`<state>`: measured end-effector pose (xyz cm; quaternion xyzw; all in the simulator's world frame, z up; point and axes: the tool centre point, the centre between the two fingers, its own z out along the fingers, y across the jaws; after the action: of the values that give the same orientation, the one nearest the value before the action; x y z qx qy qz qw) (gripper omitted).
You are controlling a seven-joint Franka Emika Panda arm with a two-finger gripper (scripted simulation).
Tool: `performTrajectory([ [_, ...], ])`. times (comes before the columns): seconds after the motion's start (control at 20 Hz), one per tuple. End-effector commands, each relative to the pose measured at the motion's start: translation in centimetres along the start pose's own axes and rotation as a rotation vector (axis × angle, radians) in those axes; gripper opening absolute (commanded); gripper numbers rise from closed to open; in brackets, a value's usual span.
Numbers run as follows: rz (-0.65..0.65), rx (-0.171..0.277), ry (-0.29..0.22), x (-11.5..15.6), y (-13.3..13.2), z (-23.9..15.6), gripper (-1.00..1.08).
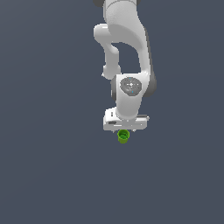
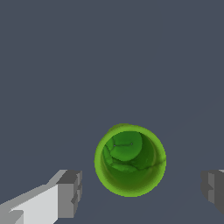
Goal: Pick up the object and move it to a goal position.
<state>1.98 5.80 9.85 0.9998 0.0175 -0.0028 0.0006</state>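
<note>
The object is a small bright green cup point(image 1: 123, 136) with a hollow top, standing upright on the dark grey floor just below the white hand of the arm in the exterior view. In the wrist view I look straight down into the cup point(image 2: 130, 159). My gripper point(image 2: 141, 190) is open, with one grey fingertip point(image 2: 70, 192) on one side of the cup and the other fingertip point(image 2: 213, 188) on the opposite side, both apart from it. In the exterior view the gripper point(image 1: 125, 130) sits right over the cup and its fingers are barely visible.
The floor point(image 1: 52, 166) is a plain dark grey surface with no other objects, edges or goal marker in view. The white arm point(image 1: 127, 39) rises behind the gripper toward the top of the exterior view.
</note>
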Motion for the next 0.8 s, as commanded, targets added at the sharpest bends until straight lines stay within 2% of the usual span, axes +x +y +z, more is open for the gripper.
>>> performTrajectory([
  [0.0,-0.001,0.001,0.005,0.2,-0.3,0.5,1.00],
  [0.35,-0.001,0.001,0.003,0.2,-0.3,1.1,1.00],
  [0.75,-0.001,0.001,0.005,0.1,-0.3,4.9,1.00],
])
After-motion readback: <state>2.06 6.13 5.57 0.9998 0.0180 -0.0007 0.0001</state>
